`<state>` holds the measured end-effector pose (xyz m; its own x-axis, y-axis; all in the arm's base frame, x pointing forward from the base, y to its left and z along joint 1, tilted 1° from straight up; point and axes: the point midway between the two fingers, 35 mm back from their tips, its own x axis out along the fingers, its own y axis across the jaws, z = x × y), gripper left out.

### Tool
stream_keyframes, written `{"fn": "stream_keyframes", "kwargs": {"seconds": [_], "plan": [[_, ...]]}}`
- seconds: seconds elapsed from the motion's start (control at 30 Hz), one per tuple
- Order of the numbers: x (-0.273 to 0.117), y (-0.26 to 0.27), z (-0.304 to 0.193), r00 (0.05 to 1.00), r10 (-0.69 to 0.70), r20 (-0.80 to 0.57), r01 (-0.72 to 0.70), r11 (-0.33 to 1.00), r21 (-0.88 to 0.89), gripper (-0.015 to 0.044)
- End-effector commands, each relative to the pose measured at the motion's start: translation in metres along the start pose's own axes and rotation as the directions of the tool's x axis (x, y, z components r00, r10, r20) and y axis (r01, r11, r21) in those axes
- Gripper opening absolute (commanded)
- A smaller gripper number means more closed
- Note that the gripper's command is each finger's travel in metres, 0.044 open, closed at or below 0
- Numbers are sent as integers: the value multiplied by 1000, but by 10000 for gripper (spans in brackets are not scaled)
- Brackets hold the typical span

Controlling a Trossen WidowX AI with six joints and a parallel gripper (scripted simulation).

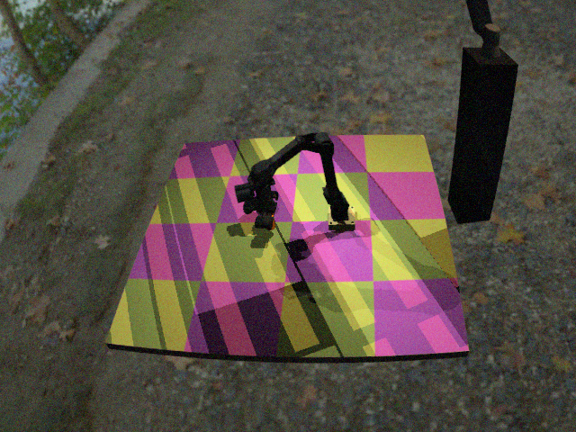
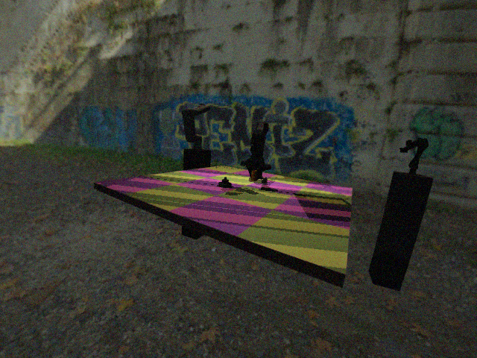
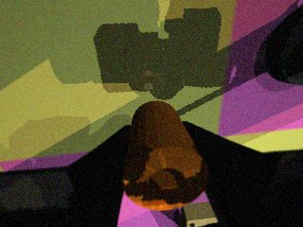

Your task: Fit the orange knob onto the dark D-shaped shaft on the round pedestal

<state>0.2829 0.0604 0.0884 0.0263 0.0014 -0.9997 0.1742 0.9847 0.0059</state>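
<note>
The orange knob (image 1: 274, 224) (image 2: 253, 176) (image 3: 163, 148) is held a little above the table. My gripper (image 1: 265, 221) (image 3: 156, 128) is shut on it, with one black finger on each side. In the wrist view the knob's near end shows a dark, shadowed recess; its flat side cannot be made out. The dark round pedestal (image 2: 224, 183) (image 3: 287, 54) stands apart from the knob, left of it in the exterior view and at the upper right edge of the wrist view. The shaft rises from it in the exterior view. I cannot make the pedestal out in the top view.
The arm's pale base plate (image 1: 333, 224) (image 3: 200, 214) sits on the checkered table (image 1: 409, 329) (image 2: 292, 239). Dark shadows and stripes cross the table. A tall black block (image 1: 483, 134) (image 2: 400, 231) carrying another arm stands beyond the table edge.
</note>
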Motion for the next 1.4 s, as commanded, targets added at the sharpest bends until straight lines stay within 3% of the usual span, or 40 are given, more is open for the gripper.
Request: {"fn": "stream_keyframes", "kwargs": {"seconds": [0.0,0.33,1.37], "plan": [[-26,0,0,1000,6,10,-6,1000,-3,0],[-74,-3,-8,1000,6,9,-6,1000,-3,0],[-52,-70,31,1000,2,23,-3,1000,15,0]]}}
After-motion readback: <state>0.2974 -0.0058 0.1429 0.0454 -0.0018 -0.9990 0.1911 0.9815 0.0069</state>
